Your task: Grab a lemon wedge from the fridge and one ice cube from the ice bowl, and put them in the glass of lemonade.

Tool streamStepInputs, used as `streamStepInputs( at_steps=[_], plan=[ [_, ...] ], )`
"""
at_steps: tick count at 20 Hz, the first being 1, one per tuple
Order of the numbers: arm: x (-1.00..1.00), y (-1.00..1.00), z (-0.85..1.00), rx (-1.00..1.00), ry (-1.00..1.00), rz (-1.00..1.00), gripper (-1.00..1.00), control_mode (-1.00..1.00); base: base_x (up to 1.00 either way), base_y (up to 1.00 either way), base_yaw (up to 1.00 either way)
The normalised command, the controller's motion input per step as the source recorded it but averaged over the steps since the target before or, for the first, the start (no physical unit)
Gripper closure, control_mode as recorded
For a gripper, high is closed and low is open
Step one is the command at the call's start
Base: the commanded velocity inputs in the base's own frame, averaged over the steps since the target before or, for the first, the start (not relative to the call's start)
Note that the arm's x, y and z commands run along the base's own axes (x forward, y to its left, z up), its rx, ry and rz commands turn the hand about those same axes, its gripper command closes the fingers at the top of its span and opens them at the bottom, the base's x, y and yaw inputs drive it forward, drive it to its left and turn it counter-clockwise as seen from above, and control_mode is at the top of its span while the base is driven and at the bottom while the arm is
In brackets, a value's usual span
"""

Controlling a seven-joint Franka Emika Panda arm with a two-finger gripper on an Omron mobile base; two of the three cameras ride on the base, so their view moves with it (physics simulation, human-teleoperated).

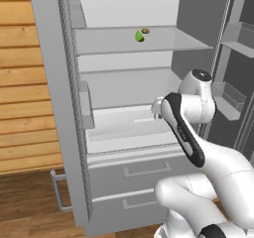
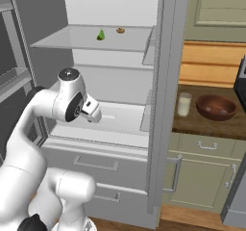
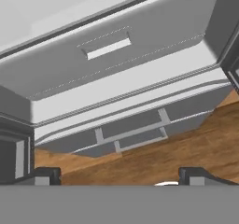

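I have the fridge (image 1: 124, 133) standing open, and the lemon wedge (image 1: 140, 36) sits on the upper shelf (image 1: 163, 41), upper centre of the left base frame, just beside a small brown item (image 1: 145, 30) I can't identify. My gripper (image 3: 119, 175) is released, fingers spread wide with nothing between them, and it hangs well below that shelf, near the middle of the left base frame.

My worry from here: the wedge is tiny and curved, so a slightly off approach could nudge it toward the back or knock it off the shelf edge rather than pinch it. Raising the arm into the compartment, the wrist or elbow could also clip the shelf lip or the open door (image 1: 59, 108) at the left of that frame.

The right base frame gives me what the left one doesn't: the glass of lemonade (image 2: 184, 104) and the ice bowl (image 2: 216, 107) side by side on the surface (image 2: 206, 124) at right. The hand frame looks down at the lower drawers (image 3: 130, 129) and the wooden floor (image 3: 196, 148), not at the wedge
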Motion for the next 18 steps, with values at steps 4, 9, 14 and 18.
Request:
streamStepInputs(
  at_steps=[4,9,14,18],
  plan=[
    [0.0,0.0,0.0,0.0,0.0,0.0,-1.0,1.0,0.38,0.17,0.06],
    [0.0,0.0,0.0,0.0,0.0,0.0,-1.0,1.0,0.59,0.01,0.01],
    [0.0,0.0,0.0,0.0,0.0,0.0,-1.0,1.0,0.67,0.0,0.0],
    [0.0,0.0,0.0,0.0,0.0,0.0,-1.0,1.0,0.71,0.12,-0.1]
  ],
)
